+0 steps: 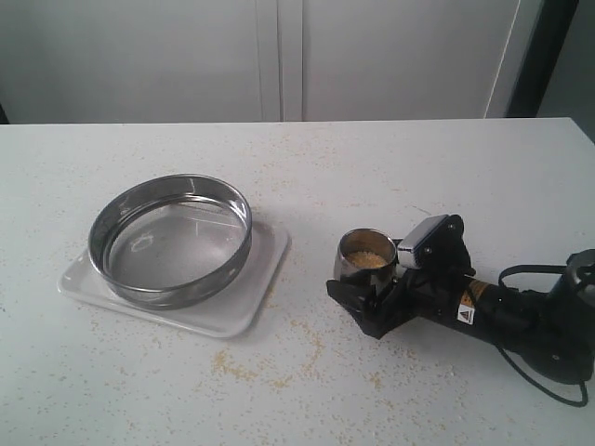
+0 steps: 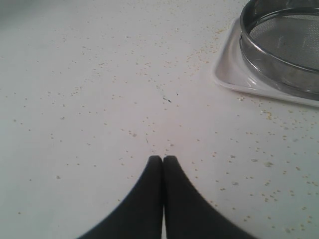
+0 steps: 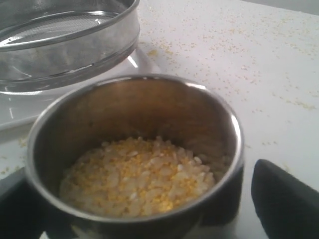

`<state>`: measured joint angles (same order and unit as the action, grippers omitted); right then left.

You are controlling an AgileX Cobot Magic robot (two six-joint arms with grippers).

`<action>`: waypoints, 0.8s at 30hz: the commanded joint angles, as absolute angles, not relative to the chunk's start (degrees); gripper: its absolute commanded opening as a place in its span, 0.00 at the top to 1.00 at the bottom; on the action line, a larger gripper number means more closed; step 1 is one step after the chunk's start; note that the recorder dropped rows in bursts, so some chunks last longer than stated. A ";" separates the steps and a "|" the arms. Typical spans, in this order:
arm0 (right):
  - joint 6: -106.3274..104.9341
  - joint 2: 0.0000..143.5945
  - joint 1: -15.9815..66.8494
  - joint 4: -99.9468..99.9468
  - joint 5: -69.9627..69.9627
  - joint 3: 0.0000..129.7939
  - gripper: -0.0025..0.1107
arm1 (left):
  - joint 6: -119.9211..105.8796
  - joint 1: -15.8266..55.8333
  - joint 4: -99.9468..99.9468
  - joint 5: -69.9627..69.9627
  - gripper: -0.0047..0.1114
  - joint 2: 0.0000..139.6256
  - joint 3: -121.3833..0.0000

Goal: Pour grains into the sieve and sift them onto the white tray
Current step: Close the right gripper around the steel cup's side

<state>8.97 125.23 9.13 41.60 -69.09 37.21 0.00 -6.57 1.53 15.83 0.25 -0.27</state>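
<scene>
1. Small orange-and-white sticker [image 1: 468, 308] on the right arm [image 1: 507, 314], exterior view: print too small to read.
2. No other text, brand, number or sign legible in any view.

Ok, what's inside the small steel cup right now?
A mix of golden-yellow and whitish grains fills the lower part of the cup, below the rim. Its floor is covered by them, so nothing beneath can be seen.

White desk [image 1: 418, 158], stray grains [image 1: 232, 365] sprinkled everywhere; steel cup [image 1: 365, 255] standing between the right jaws, white tray [image 1: 253, 302] ahead of them.
</scene>
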 commanded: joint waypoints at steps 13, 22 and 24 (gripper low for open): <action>8.68 126.43 10.19 42.04 -69.96 38.22 0.56 | 0.00 -6.67 1.41 15.76 0.96 0.00 0.00; 9.34 126.43 10.19 42.04 -69.96 38.12 0.94 | 0.00 -6.67 1.41 15.76 0.96 0.00 0.00; 9.34 126.43 10.19 41.91 -69.96 38.12 0.97 | 0.00 -6.67 1.41 15.76 0.96 0.00 0.00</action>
<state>8.94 126.35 10.00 42.28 -69.09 38.00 0.00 -6.57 1.53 15.83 0.25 -0.27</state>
